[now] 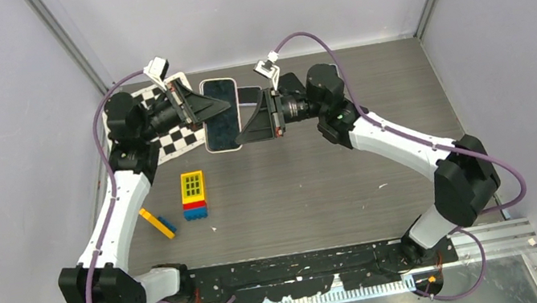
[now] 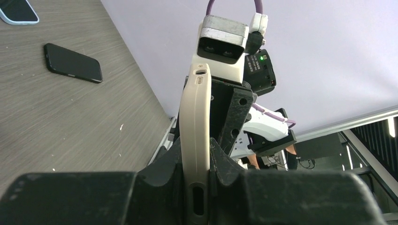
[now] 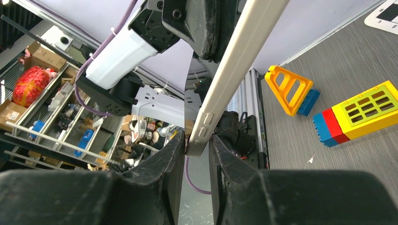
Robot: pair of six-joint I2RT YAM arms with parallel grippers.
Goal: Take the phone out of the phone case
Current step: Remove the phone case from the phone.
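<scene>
Worktop point(image 1: 351, 179): grey wood grain; a spare black phone point(image 2: 72, 62) lies flat on it, well apart from the work.
Phone case point(image 2: 195, 140): cream, held in the air over the far part of the worktop, between the two arms.
Phone point(image 1: 221, 118): seated in the case, dark screen facing up.
Left gripper point(image 2: 196, 157): pressed together on the case's left long edge, pinching it.
Right gripper point(image 3: 197, 145): fingers straddle the right long edge at its near corner, beside the side buttons; cannot tell if both are in contact.
Handling (judgement): the phone is stiff, smooth and breakable glass, and light. The case looks like a flexible skin that peels at the corners.
Where to hold (judgement): pinch the case rim only and keep the screen free. Peel one corner back, then push the phone out through the open screen side.
Long axis: runs near to far, slightly tilted in the top view, lying about level.
</scene>
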